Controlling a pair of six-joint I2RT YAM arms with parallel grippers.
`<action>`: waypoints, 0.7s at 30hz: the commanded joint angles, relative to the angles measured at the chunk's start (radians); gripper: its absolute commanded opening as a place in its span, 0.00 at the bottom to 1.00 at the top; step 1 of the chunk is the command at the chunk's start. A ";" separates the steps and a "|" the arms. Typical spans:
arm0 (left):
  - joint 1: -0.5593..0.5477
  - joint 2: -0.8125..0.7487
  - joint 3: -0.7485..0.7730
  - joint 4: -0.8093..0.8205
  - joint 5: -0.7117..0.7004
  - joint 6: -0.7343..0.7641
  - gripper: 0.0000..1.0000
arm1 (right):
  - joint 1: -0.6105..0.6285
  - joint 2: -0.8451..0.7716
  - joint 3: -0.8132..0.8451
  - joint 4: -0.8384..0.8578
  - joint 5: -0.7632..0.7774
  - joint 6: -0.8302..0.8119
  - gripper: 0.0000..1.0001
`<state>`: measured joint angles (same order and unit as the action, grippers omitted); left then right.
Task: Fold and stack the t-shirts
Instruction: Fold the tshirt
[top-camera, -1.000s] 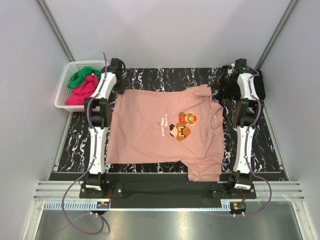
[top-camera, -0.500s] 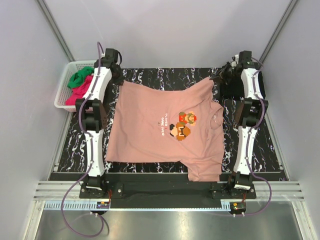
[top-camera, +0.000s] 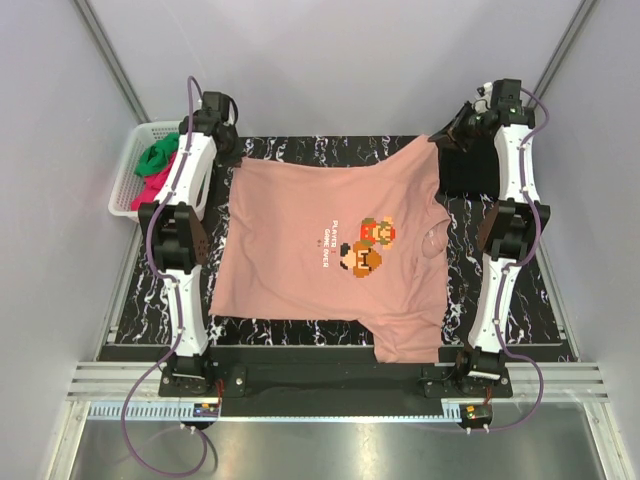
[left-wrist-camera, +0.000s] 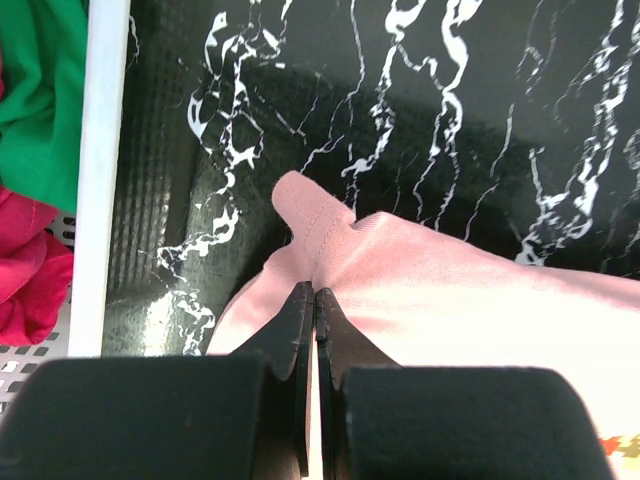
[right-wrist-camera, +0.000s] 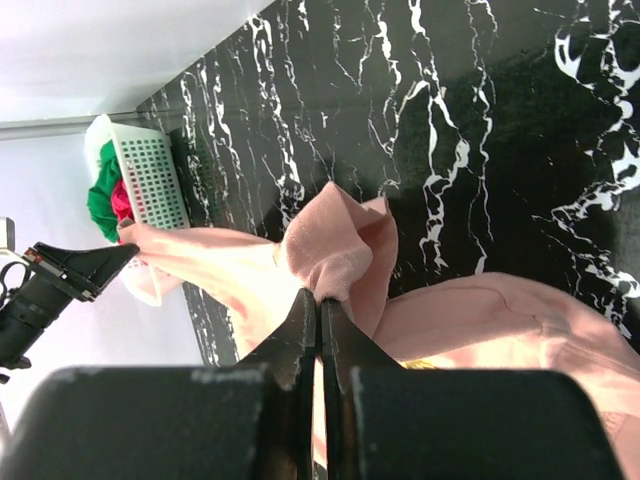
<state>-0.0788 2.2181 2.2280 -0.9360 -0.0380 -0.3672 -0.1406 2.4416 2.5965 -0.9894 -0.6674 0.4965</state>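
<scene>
From above: pink tee (top-camera: 330, 250) spread print-up over the marbled mat (top-camera: 330, 148), near part flat, far edge raised and stretched between the two claws. Left claw (top-camera: 236, 160) clamped on the far left corner, just beside the basket (top-camera: 122, 205). Right claw (top-camera: 440, 140) clamped on the far right corner, well above the mat. One sleeve draped at the near right, reaching the mat's near edge. Black tee (top-camera: 465, 175) at the far right, beside the right arm. In the basket, green tee (top-camera: 158, 155) on the far side, red tee (top-camera: 150, 188) nearer, the two touching.

From the left wrist: fingers (left-wrist-camera: 290, 330) pressed together on a hemmed corner of the pink tee (left-wrist-camera: 450, 290), a small tab of cloth poking out past the tips. Cloth fanning off to the right, a speck of the print at the lower right edge. Mat (left-wrist-camera: 450, 100) beneath. White basket rim (left-wrist-camera: 100, 170) down the left side, green tee (left-wrist-camera: 40, 90) above red tee (left-wrist-camera: 30, 280) inside.

From the right wrist: fingers (right-wrist-camera: 295, 330) shut tight on a bunched corner of the pink tee (right-wrist-camera: 335, 245), cloth puffing out beyond the tips. A taut band of the same cloth running left to the left claw (right-wrist-camera: 75, 268), closed on the other corner. Basket (right-wrist-camera: 150, 170) beyond, green (right-wrist-camera: 100, 195) and red cloth showing at its edge. White-veined mat (right-wrist-camera: 450, 100) behind.
</scene>
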 joint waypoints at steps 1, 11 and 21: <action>0.008 -0.073 -0.024 0.023 -0.022 0.040 0.00 | -0.007 -0.073 -0.019 -0.020 0.032 -0.035 0.00; 0.020 -0.107 -0.044 -0.012 -0.111 0.091 0.00 | -0.005 -0.107 -0.009 -0.043 0.077 -0.058 0.00; 0.063 -0.138 -0.065 -0.006 -0.131 0.105 0.00 | -0.011 -0.142 0.008 -0.041 0.078 -0.050 0.00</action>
<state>-0.0399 2.1475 2.1555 -0.9672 -0.1192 -0.2882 -0.1406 2.3882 2.5568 -1.0451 -0.6060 0.4572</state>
